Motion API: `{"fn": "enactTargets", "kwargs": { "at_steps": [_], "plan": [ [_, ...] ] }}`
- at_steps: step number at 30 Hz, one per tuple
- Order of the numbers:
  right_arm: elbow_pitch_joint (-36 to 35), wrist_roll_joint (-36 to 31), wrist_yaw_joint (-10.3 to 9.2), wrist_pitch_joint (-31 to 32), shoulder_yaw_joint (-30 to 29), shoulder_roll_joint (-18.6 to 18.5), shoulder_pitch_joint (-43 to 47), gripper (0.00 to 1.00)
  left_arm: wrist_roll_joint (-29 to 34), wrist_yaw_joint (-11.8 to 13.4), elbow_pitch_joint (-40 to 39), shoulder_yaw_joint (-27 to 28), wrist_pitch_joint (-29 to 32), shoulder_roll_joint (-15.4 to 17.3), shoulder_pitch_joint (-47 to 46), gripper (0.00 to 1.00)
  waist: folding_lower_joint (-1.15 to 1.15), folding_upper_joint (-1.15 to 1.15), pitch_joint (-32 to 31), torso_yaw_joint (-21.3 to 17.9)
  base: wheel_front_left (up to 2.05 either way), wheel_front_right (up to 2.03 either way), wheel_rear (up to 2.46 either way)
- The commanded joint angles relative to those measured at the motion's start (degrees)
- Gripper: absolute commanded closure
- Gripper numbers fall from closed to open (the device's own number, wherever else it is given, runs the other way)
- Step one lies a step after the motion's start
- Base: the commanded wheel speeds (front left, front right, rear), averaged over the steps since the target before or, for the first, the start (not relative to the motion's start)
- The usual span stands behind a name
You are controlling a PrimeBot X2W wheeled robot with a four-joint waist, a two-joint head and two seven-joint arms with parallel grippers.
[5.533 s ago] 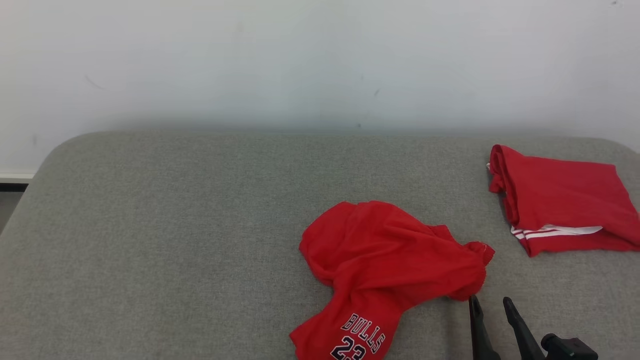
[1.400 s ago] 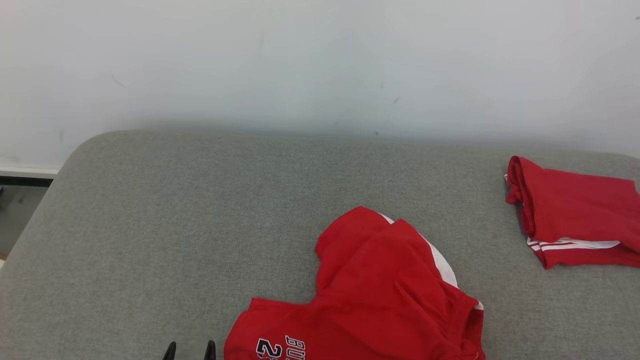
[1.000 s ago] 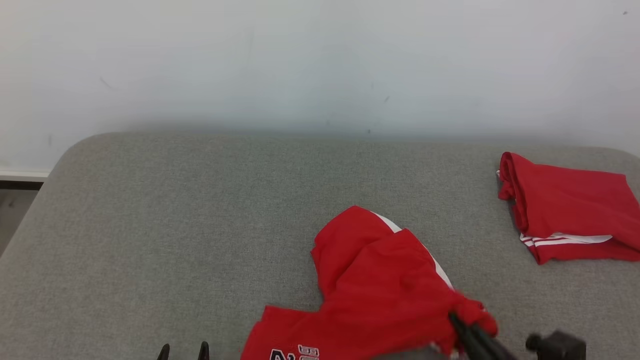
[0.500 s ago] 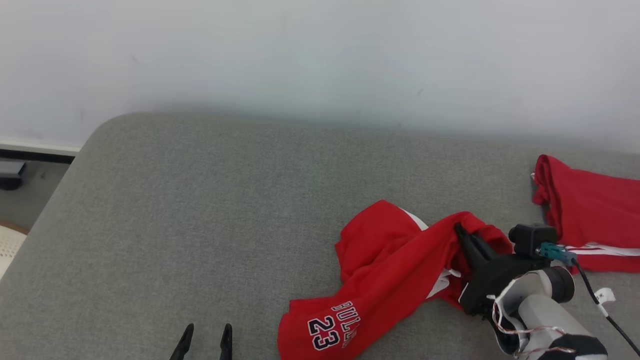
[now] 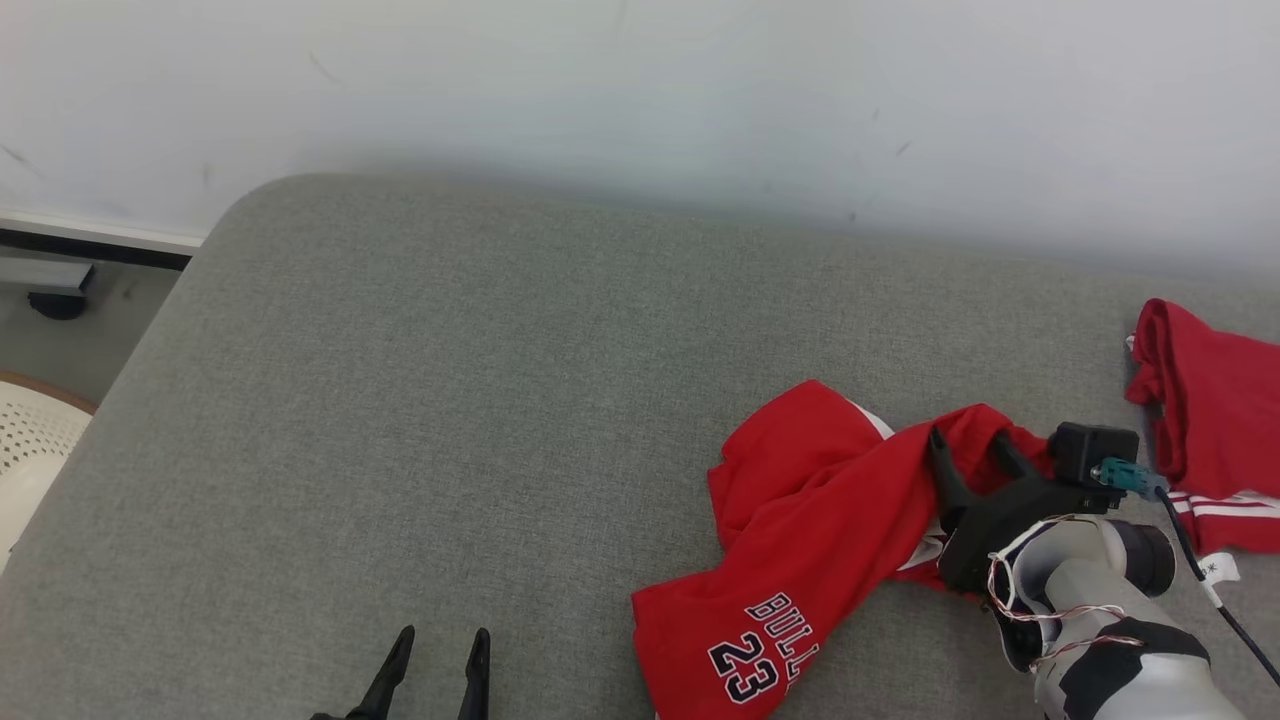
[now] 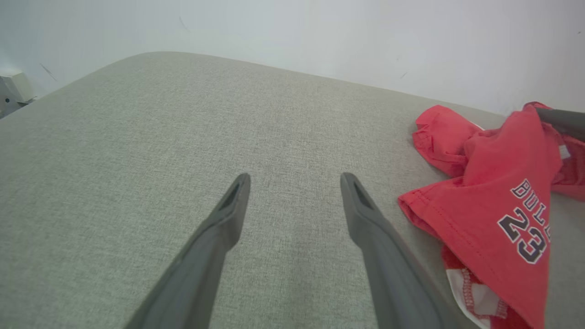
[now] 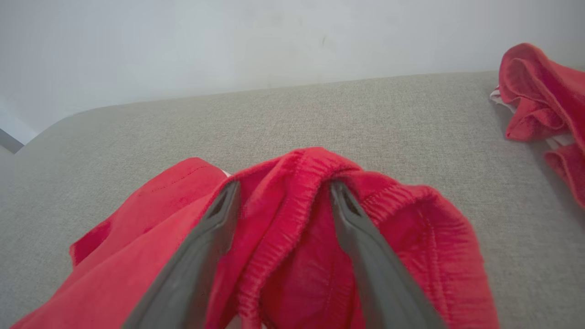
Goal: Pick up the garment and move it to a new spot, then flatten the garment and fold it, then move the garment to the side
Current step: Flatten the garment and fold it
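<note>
Head view is showing my right end effector (image 5: pixel 965 437) sitting in the bunched waistband of the red Bulls garment (image 5: pixel 810 520). Its two fingers are now standing apart, where half a second ago they were pinched together on that same edge. The cloth is draping over and between them rather than being clamped, and the right wrist view is showing the elastic edge hanging in the gap. The garment is lying crumpled on the grey padded surface (image 5: pixel 450 400), right of the middle, with its number 23 at the near end, much as it was a moment ago. The whole picture is sitting differently because my head has turned, not because the cloth has travelled. A second red garment (image 5: pixel 1210 420) is lying off to the right, at the picture's edge. My left end effector (image 5: pixel 443 634) is hovering wide open and empty over bare surface at the lower left, well apart from the garment, as before.
</note>
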Motion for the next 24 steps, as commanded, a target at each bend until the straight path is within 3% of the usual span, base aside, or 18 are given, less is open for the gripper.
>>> {"fn": "enactTargets", "kwargs": {
  "at_steps": [1, 5, 10, 18, 24],
  "plan": [
    [-0.68, -0.60, -0.11, -0.34, 0.58, -0.37, 0.27, 0.00, -0.15, 0.13, 0.02, 0.03, -0.14, 0.02, 0.05, 0.00, -0.01, 0.00, -0.58, -0.43, 0.00, 0.00, 0.00],
    [-6.91, -3.13, -0.11, -0.53, 0.63, -3.07, 3.56, 0.00, -0.02, 0.13, -0.12, 0.84, -0.14, 0.03, 1.44, 0.00, -0.01, 0.00, -2.05, -1.89, 0.00, 0.00, 0.00],
    [-18.92, -7.60, -0.11, -0.55, -4.49, -5.41, 12.08, 0.00, 0.27, 0.13, -1.00, 1.51, -0.14, 0.03, 2.86, 0.00, -0.01, 0.00, -3.13, -3.86, 0.00, 0.00, 0.00],
    [-30.28, -12.17, -0.11, -0.50, -8.29, -4.13, 23.09, 0.00, -0.10, 0.13, -1.99, 1.06, -0.14, 0.03, 3.50, 0.00, -0.01, 0.00, -2.78, -4.80, 0.00, 0.00, 0.00],
    [-32.79, -16.59, -0.11, -0.51, -7.38, -2.95, 25.74, 0.00, -0.32, 0.13, -1.75, 0.10, -0.14, 0.04, 3.72, 0.00, -0.01, 0.00, -2.72, -4.86, 0.00, 0.00, 0.00]
  ]
}}
